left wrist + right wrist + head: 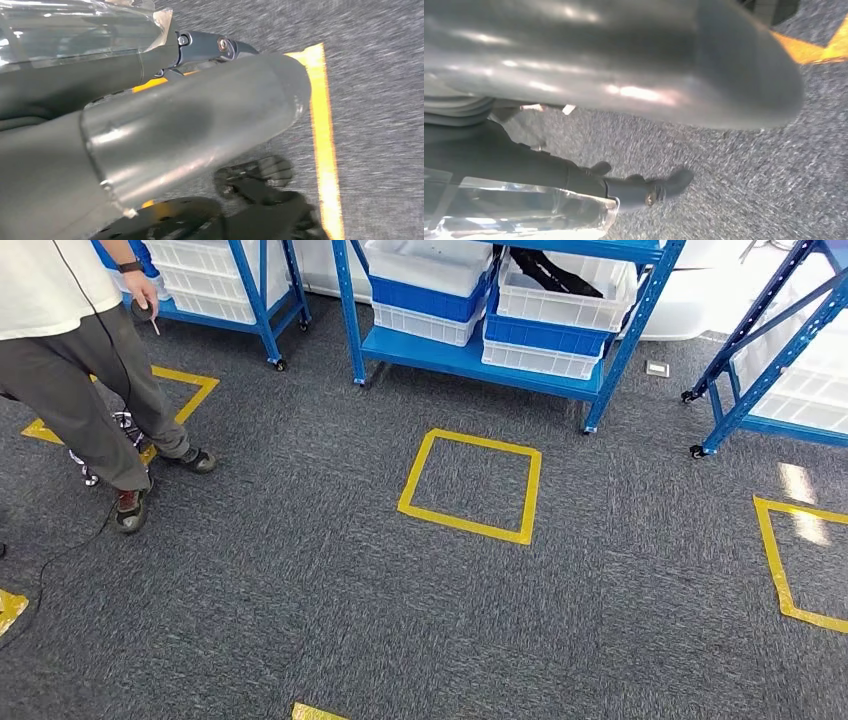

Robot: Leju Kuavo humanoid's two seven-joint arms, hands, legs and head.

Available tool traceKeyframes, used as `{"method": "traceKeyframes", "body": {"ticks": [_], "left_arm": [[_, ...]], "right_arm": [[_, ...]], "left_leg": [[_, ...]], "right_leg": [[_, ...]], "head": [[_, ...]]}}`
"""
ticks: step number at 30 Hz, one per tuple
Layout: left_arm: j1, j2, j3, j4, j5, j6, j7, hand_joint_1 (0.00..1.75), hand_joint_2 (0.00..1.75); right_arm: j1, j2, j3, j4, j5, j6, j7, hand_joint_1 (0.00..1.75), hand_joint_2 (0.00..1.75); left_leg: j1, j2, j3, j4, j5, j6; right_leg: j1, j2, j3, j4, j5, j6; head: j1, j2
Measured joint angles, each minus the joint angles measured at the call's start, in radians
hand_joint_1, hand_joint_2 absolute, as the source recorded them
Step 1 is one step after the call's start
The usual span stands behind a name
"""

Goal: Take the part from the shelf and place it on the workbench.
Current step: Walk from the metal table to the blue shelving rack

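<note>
Far left on the dark grey speckled carpet floor (300, 590) in my head view, a person in a pale shirt and grey trousers (70, 350) stands w/ one foot by a yellow tape outline; their hand (143, 292) holds a small dark item I can't make out, and a thin black cable (50, 555) trails across the carpet near their shoes. Behind them sits a blue metal rack w/ white plastic bins (225, 275). Centre, I see a yellow tape square on the floor (470, 485), and just beyond it the blue steel shelf unit on castors (470, 355), stacked w/ blue and white plastic crates. The right-hand top white crate (565, 285) has a long black part (555, 272) lying in it, so the task item looks to be on the shelf, well apart from me. Further right, another blue shelf frame (770, 360) carries white bins, w/ one more yellow tape outline (790, 560) on the carpet in front. Left wrist view: the left hand (200, 125) shows a thick grey thumb and a darker finger (210, 47) above carpet and a yellow tape strip; can't tell whether fingers are apart or curled, nothing seen in them. Right wrist view: the right hand (624, 65) looks similar, a dark finger (644, 190) extended over carpet; finger state unclear there too.
</note>
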Motion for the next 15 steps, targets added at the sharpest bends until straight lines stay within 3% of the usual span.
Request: {"method": "traceKeyframes", "body": {"ticks": [2, 4, 5, 6, 8, 10, 13, 15], "left_arm": [[-0.004, -0.002, 0.000, 0.000, -0.001, 0.001, 0.000, 0.00, 0.00], [-0.004, -0.004, 0.000, 0.000, -0.002, 0.001, 0.001, 0.00, 0.00], [-0.002, -0.005, 0.000, 0.000, -0.003, 0.001, 0.001, 0.00, 0.00], [-0.001, -0.005, 0.000, 0.000, -0.003, 0.002, 0.001, 0.00, 0.00], [0.001, -0.006, 0.000, 0.000, -0.003, 0.002, 0.002, 0.00, 0.00], [-0.001, -0.006, 0.000, 0.000, -0.003, 0.005, 0.002, 0.00, 0.00], [-0.001, -0.006, 0.000, 0.000, -0.003, 0.007, 0.002, 0.00, 0.00], [-0.002, -0.006, 0.000, 0.000, -0.003, 0.007, 0.002, 0.00, 0.00]], "right_arm": [[-0.003, -0.001, 0.000, 0.000, 0.000, 0.000, 0.001, 0.00, 0.00], [-0.002, -0.003, 0.000, 0.000, 0.001, 0.000, 0.001, 0.00, 0.00], [0.000, -0.004, 0.000, 0.000, 0.000, 0.000, 0.002, 0.00, 0.00], [0.002, -0.005, 0.000, 0.000, 0.001, 0.000, 0.002, 0.00, 0.00], [0.003, -0.005, 0.000, 0.000, 0.001, 0.000, 0.003, 0.00, 0.00], [0.002, -0.004, 0.000, 0.001, 0.002, 0.001, 0.002, 0.00, 0.00], [0.002, -0.005, 0.001, 0.002, 0.004, 0.001, 0.002, 0.00, 0.00], [0.002, -0.005, 0.001, 0.002, 0.004, 0.001, 0.002, 0.00, 0.00]], "left_leg": [[0.002, 0.001, 0.014, -0.004, -0.006, 0.001], [0.004, 0.001, 0.022, -0.003, -0.018, -0.003], [0.006, 0.000, 0.028, -0.003, -0.024, -0.006], [0.008, -0.002, 0.036, -0.003, -0.031, -0.011], [0.014, -0.003, 0.055, -0.004, -0.045, -0.023], [0.015, -0.002, 0.067, -0.005, -0.058, -0.038], [0.015, 0.001, 0.077, 0.004, -0.070, -0.055], [0.018, 0.003, 0.078, 0.015, -0.077, -0.061]], "right_leg": [[-0.008, -0.001, -0.057, 0.093, -0.045, 0.004], [-0.018, -0.002, -0.126, 0.179, -0.072, 0.017], [-0.023, -0.002, -0.141, 0.181, -0.062, 0.028], [-0.029, -0.003, -0.138, 0.146, -0.034, 0.040], [-0.037, -0.008, -0.106, 0.030, 0.042, 0.060], [-0.031, -0.016, -0.087, -0.034, 0.070, 0.050], [-0.029, -0.017, -0.078, -0.039, 0.070, 0.012], [-0.035, -0.014, -0.066, -0.042, 0.068, 0.002]], "head": [[0.002, 0.000], [0.002, 0.000], [0.002, 0.000], [0.003, 0.000], [0.004, 0.000], [0.006, 0.000], [0.004, 0.000], [0.004, 0.000]]}}
